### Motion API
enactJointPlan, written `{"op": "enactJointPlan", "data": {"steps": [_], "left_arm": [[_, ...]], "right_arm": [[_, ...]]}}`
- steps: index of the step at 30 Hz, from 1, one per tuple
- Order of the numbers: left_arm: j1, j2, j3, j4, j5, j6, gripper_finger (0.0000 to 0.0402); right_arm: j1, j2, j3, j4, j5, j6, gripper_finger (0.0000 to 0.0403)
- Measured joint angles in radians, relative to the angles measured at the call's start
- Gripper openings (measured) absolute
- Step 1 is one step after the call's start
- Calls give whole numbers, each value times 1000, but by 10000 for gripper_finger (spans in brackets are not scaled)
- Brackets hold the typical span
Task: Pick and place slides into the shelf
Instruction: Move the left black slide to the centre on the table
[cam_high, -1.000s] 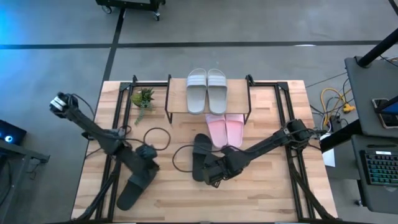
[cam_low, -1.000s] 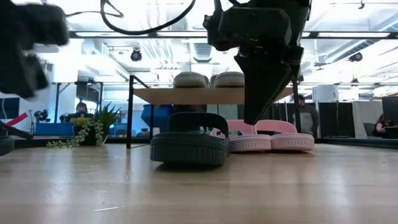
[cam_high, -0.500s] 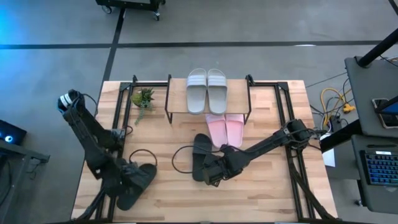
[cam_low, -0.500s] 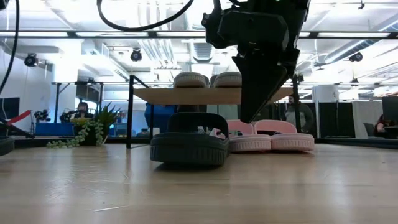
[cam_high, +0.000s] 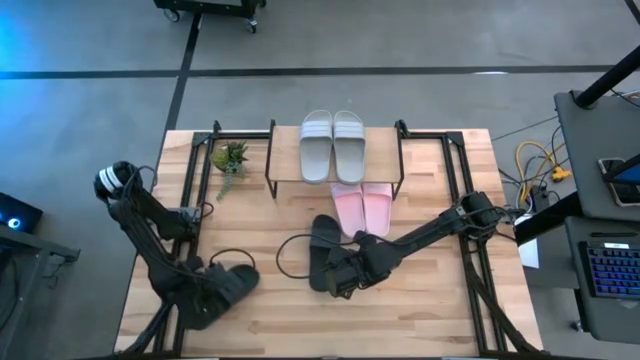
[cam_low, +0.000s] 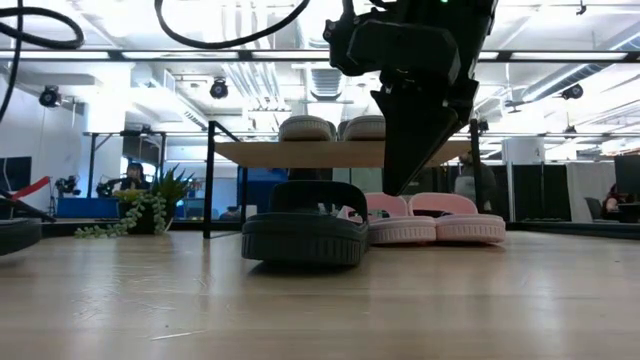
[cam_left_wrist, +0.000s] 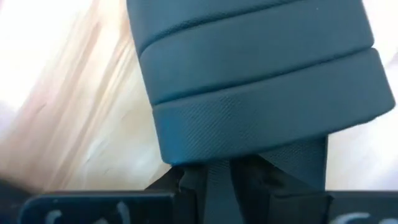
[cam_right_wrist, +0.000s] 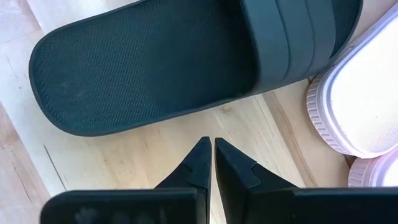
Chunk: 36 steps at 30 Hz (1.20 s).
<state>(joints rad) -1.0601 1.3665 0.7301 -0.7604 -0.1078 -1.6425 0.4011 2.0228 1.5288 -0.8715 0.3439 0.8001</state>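
While left gripper (cam_high: 215, 292) sits at tabletop's (cam_high: 270, 325) 7 o'clock, fingers at black slide's strap, second black slide (cam_high: 324, 250) lies centre. Right gripper (cam_high: 343, 283) just beside it, fingers pressed together, empty. Grey pair (cam_high: 332, 145) on shelf (cam_high: 285, 160), 12 o'clock; pink pair (cam_high: 363, 208) below.

Black slide (cam_left_wrist: 261, 87) under left claw (cam_left_wrist: 217, 186)

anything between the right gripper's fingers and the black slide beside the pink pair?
Nothing: right wrist view shows only bare tabletop between the shut fingers and the black slide.
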Motion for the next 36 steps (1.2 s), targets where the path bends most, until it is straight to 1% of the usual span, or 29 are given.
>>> {"op": "enactJointPlan", "data": {"steps": [4, 7, 9, 13, 15, 18, 21, 25, 29, 33, 36], "left_arm": [[35, 17, 0, 89, -95, 35, 51], [78, 30, -5, 145, -143, 105, 51], [118, 40, -10, 174, -157, 155, 51], [212, 52, -17, 199, -236, 248, 51], [259, 52, -16, 203, -254, 289, 51], [299, 28, -7, 203, -257, 351, 51], [302, -12, 2, 203, -201, 416, 51], [276, -42, -9, 184, -111, 421, 51], [250, -43, -27, 189, -92, 393, 51], [248, -21, -30, 284, -84, 404, 51], [249, 10, -31, 362, -105, 435, 51]], "right_arm": [[0, 0, 0, 0, -1, 1, 13], [0, 0, 0, 0, -1, 3, 13], [0, 0, 0, 1, -1, 3, 13], [0, 0, 0, 1, -2, 4, 13], [0, 0, 0, 1, -3, 10, 13], [3, 0, 0, 0, -8, 12, 13], [9, 0, 0, -6, -11, 28, 13], [17, 0, 0, -6, -23, 60, 13], [18, 0, 0, -3, -37, 64, 13], [18, 0, 0, -1, -33, 64, 13], [18, 0, 0, 1, -32, 64, 13]]}}
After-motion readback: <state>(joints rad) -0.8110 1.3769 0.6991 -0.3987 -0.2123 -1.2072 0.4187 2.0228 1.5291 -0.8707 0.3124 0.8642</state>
